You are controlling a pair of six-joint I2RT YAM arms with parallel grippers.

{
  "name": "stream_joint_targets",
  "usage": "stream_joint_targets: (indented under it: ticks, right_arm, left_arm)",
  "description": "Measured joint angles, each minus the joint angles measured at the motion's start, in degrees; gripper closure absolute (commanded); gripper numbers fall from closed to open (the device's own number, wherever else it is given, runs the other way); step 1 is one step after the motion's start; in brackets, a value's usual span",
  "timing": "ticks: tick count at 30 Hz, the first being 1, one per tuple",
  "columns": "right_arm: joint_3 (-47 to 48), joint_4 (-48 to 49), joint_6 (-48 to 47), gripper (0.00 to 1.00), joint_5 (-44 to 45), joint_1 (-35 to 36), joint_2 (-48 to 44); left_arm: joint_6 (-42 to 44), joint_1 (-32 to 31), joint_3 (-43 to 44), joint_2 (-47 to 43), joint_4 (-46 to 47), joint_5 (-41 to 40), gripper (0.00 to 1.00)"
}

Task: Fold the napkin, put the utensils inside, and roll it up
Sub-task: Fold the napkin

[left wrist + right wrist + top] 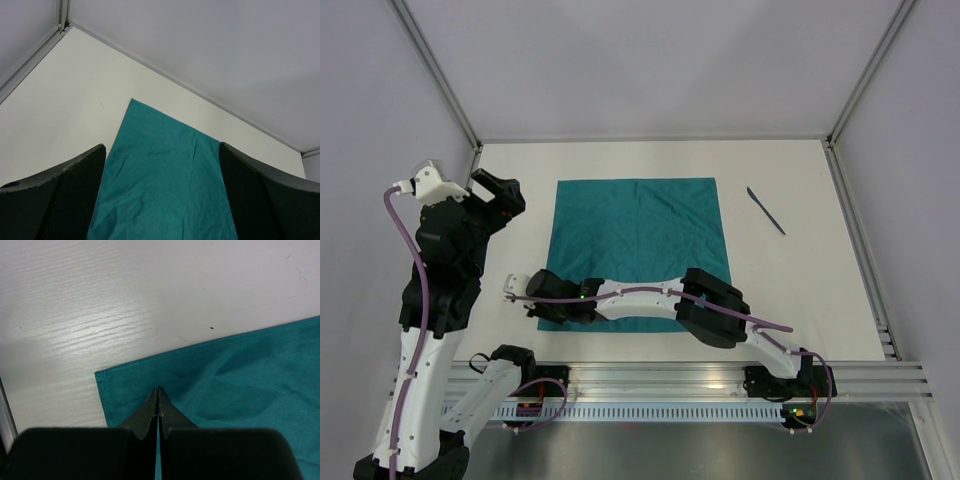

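Note:
The teal napkin (640, 230) lies spread flat on the white table, with faint creases. My right gripper (552, 305) reaches across to its near left corner. In the right wrist view the jaws (158, 390) are pressed together on the napkin (240, 380), just inside the stitched corner. My left gripper (495, 190) hangs raised at the napkin's left side, open and holding nothing. Its view looks along the napkin (160, 165) between wide-apart fingers (65, 195). One slim blue utensil (765, 210) lies on the table right of the napkin.
Grey walls and aluminium posts (440, 80) enclose the table on three sides. A metal rail (720, 375) runs along the near edge by the arm bases. The right arm's forearm (710, 305) lies over the napkin's near edge.

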Motion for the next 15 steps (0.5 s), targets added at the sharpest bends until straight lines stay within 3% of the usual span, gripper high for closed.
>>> stream_joint_targets:
  ticks: [7,10,11,15]
  right_arm:
    - [0.0,-0.5,-0.2,1.0,0.0,-1.4,-1.9]
    - [0.0,-0.7,0.1,0.88,-0.6,-1.9,-2.1]
    - [0.0,-1.0,0.3,0.8,-1.1,-1.9,-2.1]
    - [2.1,-3.2,1.0,0.69,-2.9,-1.7,-1.7]
  left_arm:
    - [0.0,0.0,0.0,0.5,0.0,0.0,0.03]
    - [0.0,0.0,0.0,0.5,0.0,0.0,0.03]
    - [0.0,0.0,0.0,0.5,0.1,0.0,0.03]
    - [0.0,0.0,0.0,0.5,0.1,0.0,0.03]
